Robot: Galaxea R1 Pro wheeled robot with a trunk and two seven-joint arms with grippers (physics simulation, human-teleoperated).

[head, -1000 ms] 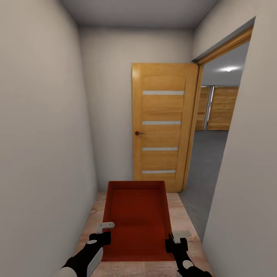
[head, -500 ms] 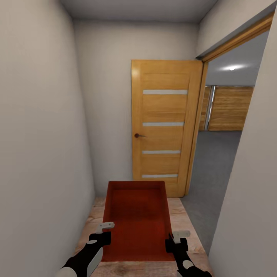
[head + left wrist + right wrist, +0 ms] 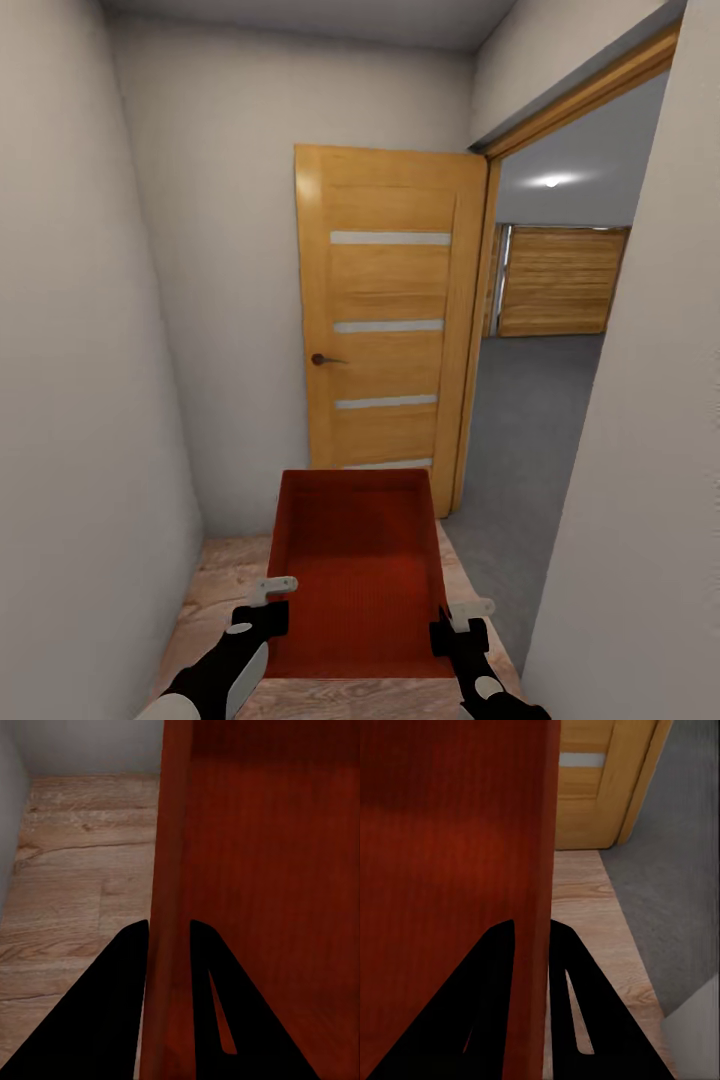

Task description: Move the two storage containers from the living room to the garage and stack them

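I hold one red-orange open-top storage container (image 3: 355,570) level in front of me, low in the head view. My left gripper (image 3: 270,598) is shut on its left wall (image 3: 169,832), one finger on each side. On the opposite wall (image 3: 540,810) my right gripper (image 3: 463,612) is shut the same way. In the wrist views both pairs of dark fingers (image 3: 120,975) (image 3: 491,975) straddle the thin walls. The container's inside looks empty. Past the doorway on the right lies the garage's dark grey floor (image 3: 530,420).
I stand in a narrow corridor with a light wood floor (image 3: 225,580) and pale walls close on both sides. An orange wooden door (image 3: 385,320) stands open ahead, beside the doorway on the right. A wood-panelled garage door (image 3: 560,280) shows at the far end.
The whole picture has shifted left and the door looks nearer, so the camera has turned right and moved forward. The container stays in both grippers, in the same place in view.
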